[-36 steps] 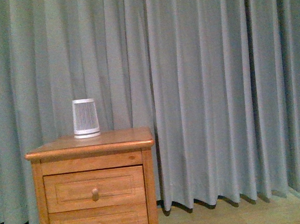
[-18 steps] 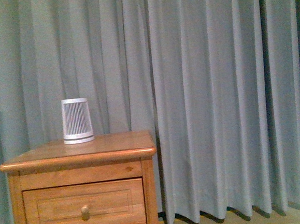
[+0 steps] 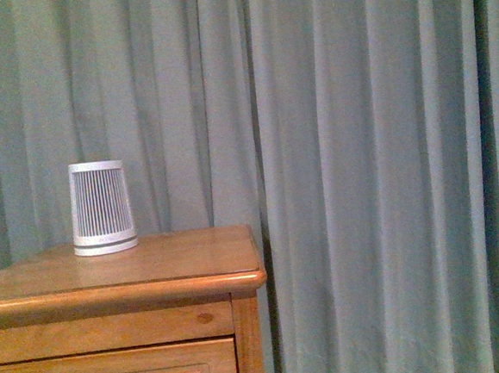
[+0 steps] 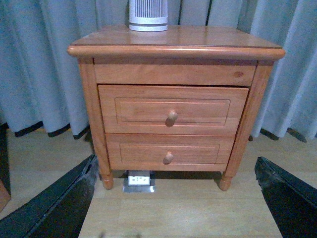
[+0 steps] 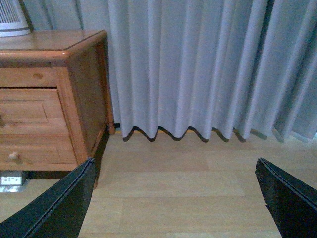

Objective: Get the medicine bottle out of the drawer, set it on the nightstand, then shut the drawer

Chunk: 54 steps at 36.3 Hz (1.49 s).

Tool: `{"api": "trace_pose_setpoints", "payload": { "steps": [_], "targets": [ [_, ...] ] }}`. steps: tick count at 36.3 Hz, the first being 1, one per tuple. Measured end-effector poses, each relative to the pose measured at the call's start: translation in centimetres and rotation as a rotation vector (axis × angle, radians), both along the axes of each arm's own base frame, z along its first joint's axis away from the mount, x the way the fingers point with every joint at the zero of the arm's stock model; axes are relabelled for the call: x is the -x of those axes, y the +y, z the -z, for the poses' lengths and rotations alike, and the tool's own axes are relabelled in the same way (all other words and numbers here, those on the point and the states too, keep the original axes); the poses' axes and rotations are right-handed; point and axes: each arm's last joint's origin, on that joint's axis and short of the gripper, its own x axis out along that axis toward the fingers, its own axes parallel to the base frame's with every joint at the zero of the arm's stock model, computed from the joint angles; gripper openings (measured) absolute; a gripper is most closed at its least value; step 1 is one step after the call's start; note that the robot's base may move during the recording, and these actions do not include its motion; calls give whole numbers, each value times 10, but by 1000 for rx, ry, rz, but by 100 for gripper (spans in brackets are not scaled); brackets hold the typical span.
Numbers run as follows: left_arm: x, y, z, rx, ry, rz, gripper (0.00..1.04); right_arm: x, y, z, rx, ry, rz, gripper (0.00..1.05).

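The medicine bottle is showing in no view and is presumably lying inside the upper drawer (image 4: 133, 111) of the nightstand (image 4: 173, 51), whose front is sitting shut or nearly so. The left gripper (image 4: 174, 166) and the right gripper (image 5: 173, 161) are both hanging empty with fingers spread wide, the left facing the drawer fronts, well apart from them. The drawer is probably going to slide stiffly and is offering only 1 small, smooth round knob (image 4: 172, 116) to pinch squarely, while the bottle is likely proving light and slippery, wanting a gentle grip across its body.
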Motion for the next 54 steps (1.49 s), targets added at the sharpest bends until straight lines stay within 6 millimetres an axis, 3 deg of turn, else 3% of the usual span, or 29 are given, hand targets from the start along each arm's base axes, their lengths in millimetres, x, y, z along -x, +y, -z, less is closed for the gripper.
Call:
{"api": "trace_pose_setpoints", "payload": {
  "steps": [4,7,10,16,20,24,33,38,43,54],
  "targets": [
    [0,0,0,0,0,0,98,0,0,0,0,1,0,98],
    [-5,-2,4,135,153,60,98,0,0,0,0,1,1,98],
    [-19,-1,8,203,216,56,98,0,0,0,0,1,1,98],
    [-54,-3,-2,193,177,69,98,0,0,0,0,1,0,98],
    [-98,-8,-7,157,136,79,98,0,0,0,0,1,0,98],
    [-136,-13,3,159,163,74,98,0,0,0,0,1,0,98],
    [-233,-33,52,88,260,57,98,0,0,0,0,1,0,98],
    [-272,-35,74,54,262,58,98,0,0,0,0,1,0,98],
    [-294,-34,90,47,261,68,98,0,0,0,0,1,0,98],
    [-317,-28,111,41,255,72,98,0,0,0,0,1,0,98]
  ]
}}
